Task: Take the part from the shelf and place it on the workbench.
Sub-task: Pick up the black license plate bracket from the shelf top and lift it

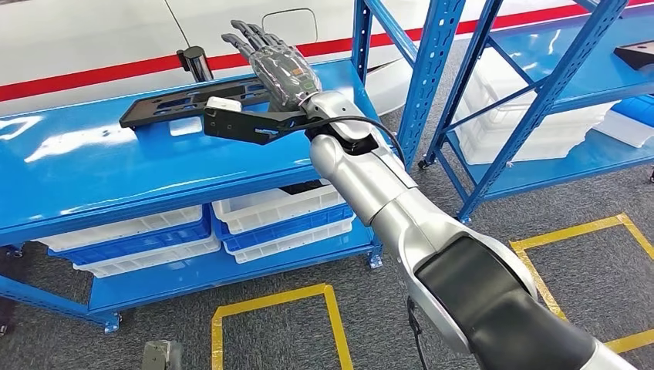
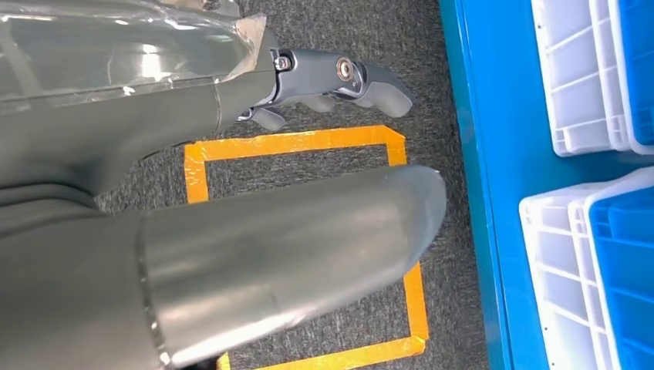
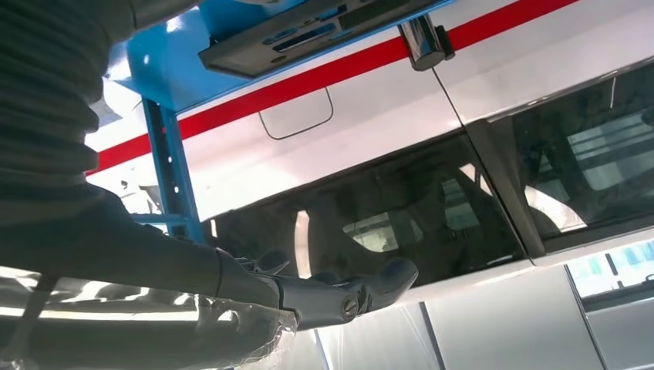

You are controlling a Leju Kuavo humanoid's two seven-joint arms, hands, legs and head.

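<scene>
- You are looking at a blue shelf [image 1: 92, 166] standing on grey carpet, with a white car with a red stripe [image 1: 85, 46] behind it.
- The flat black part [image 1: 166, 106] is lying on top of the shelf, near its back edge.
- Your right hand [image 1: 274, 65] is reaching over the shelf, fingers straight and apart, holding nothing, just beside the part.
- Your left hand [image 2: 339, 81] is hanging in front of the shelf over yellow floor tape [image 2: 293, 142], fingers open, holding nothing.
- White bins [image 1: 278, 208] are sitting low in the shelf.
</scene>
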